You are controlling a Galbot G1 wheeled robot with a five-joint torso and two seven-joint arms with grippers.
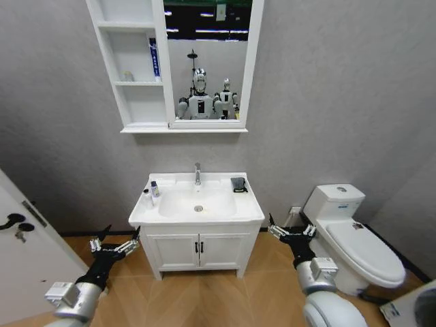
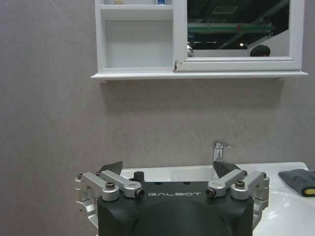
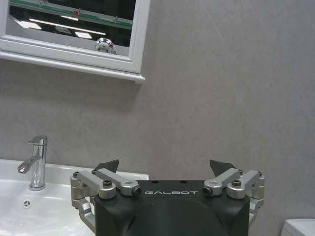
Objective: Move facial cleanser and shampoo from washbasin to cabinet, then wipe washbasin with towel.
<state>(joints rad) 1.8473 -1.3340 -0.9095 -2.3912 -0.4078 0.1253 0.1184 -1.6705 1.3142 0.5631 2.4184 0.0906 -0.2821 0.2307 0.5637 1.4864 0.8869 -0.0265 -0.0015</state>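
Risk: bottles (image 1: 151,192) at the washbasin's (image 1: 225,211) left rear rim stand close together; one may be toppled when the other is gripped.
Towel (image 1: 238,184): dark grey, folded, at right rear corner.
Cabinet (image 1: 133,65): open shelves, above left.
Left pincer (image 1: 114,244): spread, empty, held low.
Right pincer (image 1: 291,231): spread, empty, held low.

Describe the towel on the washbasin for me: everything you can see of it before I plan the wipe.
The towel is a small dark grey cloth, folded into a compact pad and lying flat on the washbasin top at its back corner on the robot's right, beside the tap and outside the bowl. In the left wrist view a small yellow patch shows at its near edge. It looks soft and dry-ish, though wetness cannot be judged. Nothing rests on it, and neither claw touches it.
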